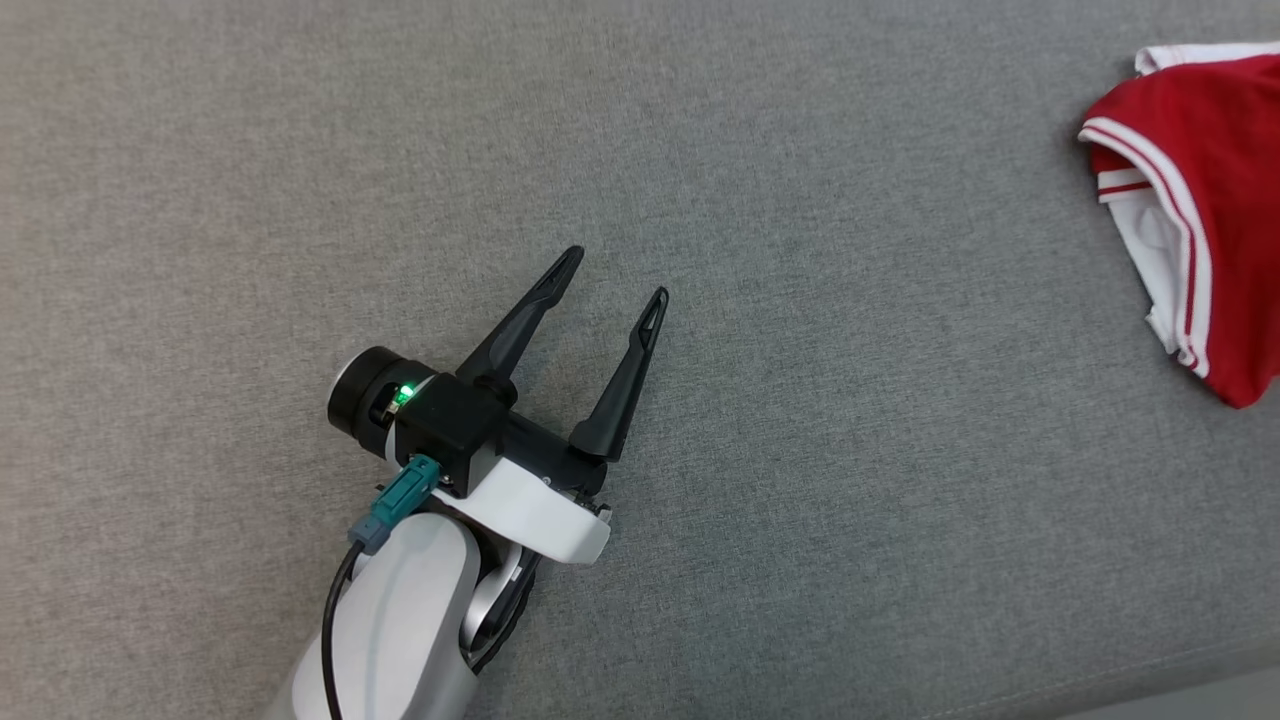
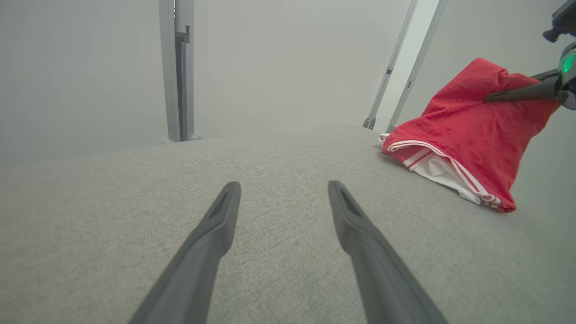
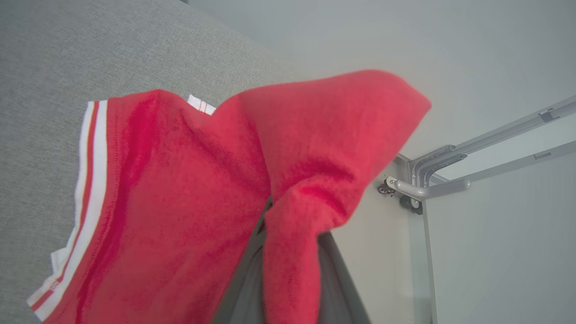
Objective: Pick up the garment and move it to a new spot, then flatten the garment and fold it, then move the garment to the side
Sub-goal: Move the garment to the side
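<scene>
Taking the grey fabric surface (image 1: 300, 150) as the reference for all positions.

Left gripper (image 1: 617, 273): low over the middle of the surface, nearer its front edge. Jaws are spread wide and there is nothing between the fingers, only bare fabric under the gap. Fingers point away from the front edge and angle toward the right side. A green light (image 1: 403, 396) is lit on the wrist housing, with a teal connector (image 1: 398, 502) and a black cable plugged in below it.

Garment (image 1: 1215, 200): red with white-and-red striped trim, bunched up at the far right end of the surface and well apart from the left gripper. In the left wrist view its lower folds and white lining rest on the surface, while its upper part is pulled up into a peak.

Right gripper (image 2: 517, 93): at that peak, above the right end of the surface. In the right wrist view its two dark fingers (image 3: 245, 288) are nearly closed, with a twisted fold of red cloth pinched between them — so it has hold of the garment. The fingertips are hidden under the cloth.

Beyond the far edge of the surface: a plain pale wall, one upright metal post (image 2: 175, 67) and a slanted pair of rails (image 2: 405, 67).
</scene>
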Motion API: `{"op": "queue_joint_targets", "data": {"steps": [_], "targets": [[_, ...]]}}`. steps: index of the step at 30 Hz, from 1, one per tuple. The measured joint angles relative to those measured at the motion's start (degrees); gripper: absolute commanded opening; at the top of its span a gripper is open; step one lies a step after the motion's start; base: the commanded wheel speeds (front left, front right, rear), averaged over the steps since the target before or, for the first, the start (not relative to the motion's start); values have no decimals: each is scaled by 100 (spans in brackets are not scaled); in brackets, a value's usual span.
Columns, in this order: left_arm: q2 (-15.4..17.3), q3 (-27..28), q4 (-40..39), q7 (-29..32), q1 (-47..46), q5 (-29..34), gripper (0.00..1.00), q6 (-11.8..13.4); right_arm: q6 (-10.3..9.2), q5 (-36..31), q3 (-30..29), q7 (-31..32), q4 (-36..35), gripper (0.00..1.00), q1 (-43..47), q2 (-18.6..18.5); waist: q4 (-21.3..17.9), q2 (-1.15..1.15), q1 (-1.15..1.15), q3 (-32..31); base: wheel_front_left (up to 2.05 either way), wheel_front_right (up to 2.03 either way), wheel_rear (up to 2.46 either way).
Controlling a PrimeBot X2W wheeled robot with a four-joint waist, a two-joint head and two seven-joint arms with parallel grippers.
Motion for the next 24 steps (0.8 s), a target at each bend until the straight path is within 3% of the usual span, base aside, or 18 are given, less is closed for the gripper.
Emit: {"op": "queue_joint_targets", "data": {"steps": [10,16,17,18,19,24], "targets": [[1,67,51,0,-87,81,100,-75,0,-390,-46,-90,969,0,-235,-13,147,0,0,364,0,0,0],[-18,105,0,-18,-90,101,100,-102,0,-466,-112,-168,1642,0,-238,245,283,0,0,542,0,0,0],[-24,105,-7,-18,-94,103,100,-104,0,-454,-149,-167,1803,22,-229,318,304,0,0,569,0,0,0],[-29,107,-13,-19,-99,108,100,-118,0,-468,-165,-164,1945,22,-224,390,323,0,0,593,0,0,0],[-32,107,-15,-21,-103,108,100,-118,-1,-503,-169,-163,2080,97,-217,463,341,0,0,610,0,0,0],[-37,105,2,-25,-102,104,100,-124,0,-745,-245,-238,2695,100,-231,820,383,0,0,591,0,0,0]]}}
